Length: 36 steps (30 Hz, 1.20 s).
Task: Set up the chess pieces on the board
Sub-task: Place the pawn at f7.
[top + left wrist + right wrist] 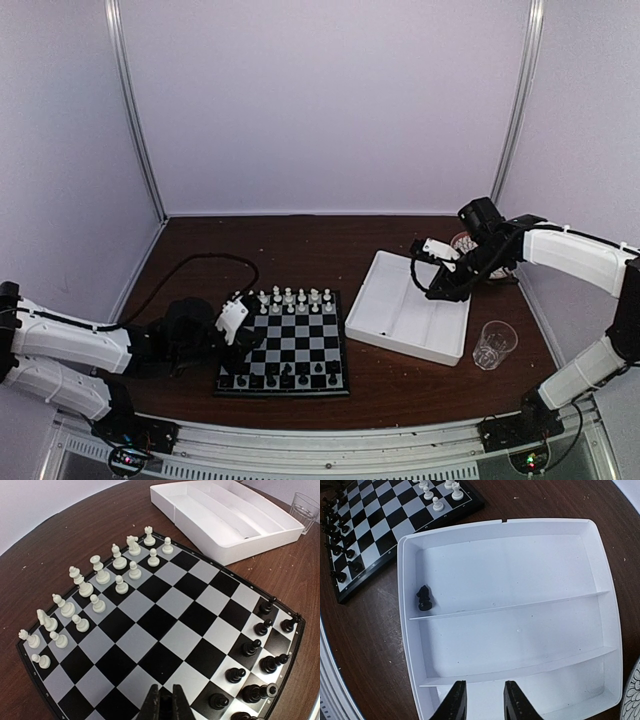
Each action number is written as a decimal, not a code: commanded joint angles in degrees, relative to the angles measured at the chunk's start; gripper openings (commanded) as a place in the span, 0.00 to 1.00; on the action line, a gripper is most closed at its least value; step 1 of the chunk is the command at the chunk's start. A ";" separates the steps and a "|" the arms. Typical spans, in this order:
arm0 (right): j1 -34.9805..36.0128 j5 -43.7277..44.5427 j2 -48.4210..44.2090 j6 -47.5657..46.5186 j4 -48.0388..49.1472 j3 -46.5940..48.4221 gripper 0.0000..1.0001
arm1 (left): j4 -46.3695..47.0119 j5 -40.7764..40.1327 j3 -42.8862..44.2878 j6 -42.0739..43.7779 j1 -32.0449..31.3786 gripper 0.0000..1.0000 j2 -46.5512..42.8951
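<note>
White chessmen [100,570], 16 counted, occupy the board's [165,625] 2 far rows, 1 per square, all upright. Black chessmen [250,647] stand on the board's 2 near rows. Several are cut by the frame edge or overlap each other, so their count cannot be confirmed.

1 black knight [424,598] is off the board. It sits in the white divided tray [520,530], which rests on the brown wooden table [300,250] just right of the board. The tray has 3 compartments. The knight is in the widest one, against the divider, at the near end of the tray. Whether it is upright or tipped cannot be told.

Left gripper [165,705]: positioned low over the board's left edge, near the middle of that side. Its fingers are nearly closed with something between them.

Right gripper [485,705]: positioned right of the board, above the tray, over the compartment farthest from the knight. Its fingers are parted to roughly half spread and hold nothing.

Other items: 1 clear drinking glass [493,343] stands right of the board, beyond the tray's near right corner. 1 patterned dish [463,241] lies further right of the board, behind the right gripper and largely hidden by it.
</note>
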 commanded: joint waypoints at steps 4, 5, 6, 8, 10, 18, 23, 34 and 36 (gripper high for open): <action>-0.47 0.92 1.55 -0.70 -0.49 0.11 0.29 | 6.83 1.56 -2.80 -1.00 -0.29 0.01 1.39; -0.49 0.88 1.65 -0.76 -0.50 0.11 0.29 | 7.34 1.60 -3.14 -0.96 -0.28 0.01 1.57; -0.49 0.83 1.78 -0.78 -0.44 0.10 0.29 | 7.75 1.64 -3.34 -0.96 -0.30 0.01 1.87; -0.46 0.81 2.07 -0.78 -0.51 0.20 0.29 | 8.07 2.09 -3.58 -0.90 -0.30 0.01 2.32; -0.45 0.88 2.34 -0.78 -0.48 0.30 0.29 | 8.29 2.83 -3.82 -1.04 -0.28 0.00 2.79; -0.43 0.93 3.24 -1.00 -0.81 0.56 0.29 | 10.32 4.47 -5.44 -1.09 -0.29 0.00 3.68; -0.45 0.99 3.17 -0.96 -0.78 0.49 0.29 | 10.59 6.10 -5.40 -1.28 -0.30 0.00 4.22; -0.46 1.13 3.17 -0.87 -1.17 0.56 0.29 | 11.38 9.12 -5.36 -1.71 -0.28 0.00 6.48; -0.49 1.23 3.26 -0.91 -1.12 0.55 0.29 | 11.09 9.00 -5.34 -1.76 -0.22 0.00 6.35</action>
